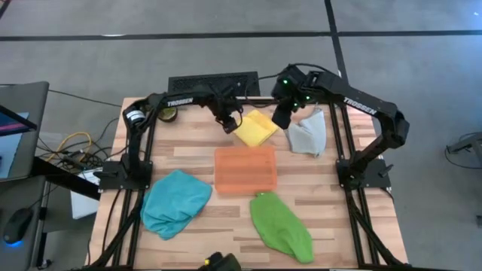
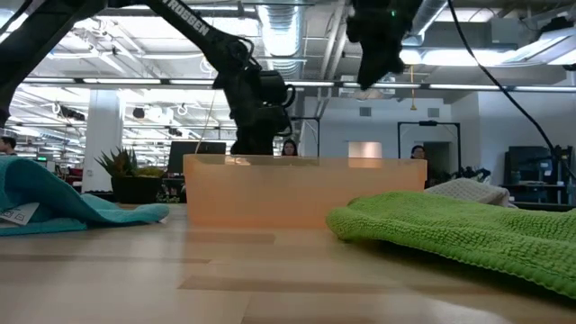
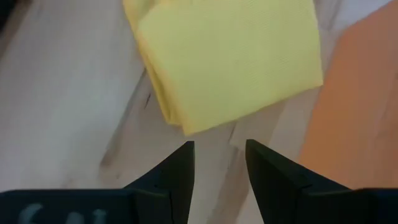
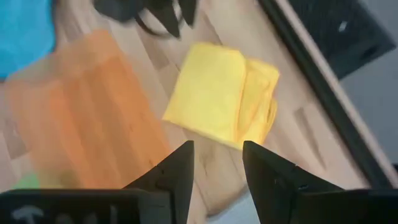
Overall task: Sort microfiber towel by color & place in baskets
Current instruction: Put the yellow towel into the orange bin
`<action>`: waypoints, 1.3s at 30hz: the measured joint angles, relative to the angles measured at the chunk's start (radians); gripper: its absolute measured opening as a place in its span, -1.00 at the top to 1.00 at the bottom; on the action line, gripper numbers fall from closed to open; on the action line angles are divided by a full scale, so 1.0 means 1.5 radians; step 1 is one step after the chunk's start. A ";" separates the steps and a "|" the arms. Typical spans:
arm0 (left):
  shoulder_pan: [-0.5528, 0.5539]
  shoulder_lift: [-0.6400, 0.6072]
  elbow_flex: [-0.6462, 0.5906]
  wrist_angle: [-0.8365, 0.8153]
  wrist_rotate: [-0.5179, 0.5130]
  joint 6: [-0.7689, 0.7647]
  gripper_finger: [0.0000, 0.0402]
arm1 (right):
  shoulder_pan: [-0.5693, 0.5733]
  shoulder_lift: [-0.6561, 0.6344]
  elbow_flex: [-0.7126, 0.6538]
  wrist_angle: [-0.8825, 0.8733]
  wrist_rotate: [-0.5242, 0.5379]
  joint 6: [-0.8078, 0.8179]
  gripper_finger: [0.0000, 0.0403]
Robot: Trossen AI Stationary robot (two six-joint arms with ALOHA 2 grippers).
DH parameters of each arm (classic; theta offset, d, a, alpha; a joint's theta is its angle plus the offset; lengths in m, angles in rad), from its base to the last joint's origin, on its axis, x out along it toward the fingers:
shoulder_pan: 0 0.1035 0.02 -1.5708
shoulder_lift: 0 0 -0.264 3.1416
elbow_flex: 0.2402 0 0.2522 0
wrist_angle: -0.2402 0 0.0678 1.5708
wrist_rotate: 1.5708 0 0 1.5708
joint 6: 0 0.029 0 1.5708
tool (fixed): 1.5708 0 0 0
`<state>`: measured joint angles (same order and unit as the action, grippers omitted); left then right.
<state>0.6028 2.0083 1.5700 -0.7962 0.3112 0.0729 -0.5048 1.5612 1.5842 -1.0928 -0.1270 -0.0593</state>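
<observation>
You had both arms gathered over the far half of the table [image 1: 188, 143], with the folded yellow towel [image 1: 256, 128] lying flat on the wood just beyond the far edge of the orange tray [image 1: 245, 168]. Your left gripper [image 1: 228, 124] hung at the towel's left side, fingers spread with bare wood between them, pinching nothing; in its own wrist view the towel sat just ahead of the fingertips [image 3: 186, 149]. Your right gripper [image 1: 281, 119] hovered between the yellow towel and the grey towel [image 1: 309, 134], also spread and empty. The tray itself looked empty, the teal towel [image 1: 175, 202] lay near the front left edge of the table, and the green towel [image 1: 281, 226] lay near the front edge, just past the tray's near rim. By my reading you were at the step of dealing with the yellow towel, with no cloth yet sorted. The next move would call for bringing one gripper down onto a towel edge, closing on the folded layers together, and lifting clear of the tray's low rim.
</observation>
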 joint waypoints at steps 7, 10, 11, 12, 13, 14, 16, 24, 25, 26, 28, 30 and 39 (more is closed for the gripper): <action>0.015 0.000 -0.002 -0.011 0.015 -0.009 0.33 | -0.022 0.000 -0.095 0.107 -0.093 0.024 0.20; 0.014 0.000 -0.002 -0.011 0.015 -0.004 0.33 | -0.023 0.000 -0.132 0.157 -0.107 0.022 0.20; 0.014 0.000 -0.002 -0.011 0.015 -0.005 0.33 | -0.024 0.000 -0.143 0.174 -0.105 0.022 0.20; 0.014 0.000 -0.002 -0.011 0.014 -0.008 0.33 | -0.024 0.000 -0.153 0.190 -0.099 0.023 0.20; 0.015 0.000 -0.002 -0.010 0.014 -0.010 0.33 | -0.024 0.000 -0.159 0.197 -0.092 0.024 0.20; 0.015 0.000 -0.002 -0.009 0.014 -0.011 0.33 | -0.024 0.000 -0.164 0.203 -0.088 0.025 0.20; 0.015 0.000 -0.002 -0.006 0.006 -0.011 0.33 | -0.024 0.002 -0.176 0.228 -0.088 0.027 0.20; 0.026 0.022 -0.002 -0.002 0.076 -0.101 0.33 | -0.036 0.007 -0.223 0.254 -0.091 0.086 0.20; 0.028 0.026 -0.002 0.003 0.081 -0.127 0.33 | -0.038 0.007 -0.225 0.253 -0.091 0.091 0.20; 0.030 0.028 -0.002 -0.001 0.080 -0.154 0.33 | -0.040 0.007 -0.225 0.255 -0.091 0.092 0.20; 0.030 0.029 -0.005 -0.007 0.054 -0.191 0.33 | -0.040 0.007 -0.227 0.256 -0.091 0.092 0.20; 0.030 0.028 -0.005 0.000 0.027 -0.217 0.33 | -0.039 0.007 -0.227 0.256 -0.091 0.092 0.20; 0.025 0.046 -0.006 0.004 0.021 -0.233 0.33 | -0.031 0.007 -0.227 0.261 -0.090 0.087 0.20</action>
<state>0.6401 2.0774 1.5616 -0.7900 0.3432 -0.2760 -0.5510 1.5715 1.2438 -0.7017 -0.2627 0.0708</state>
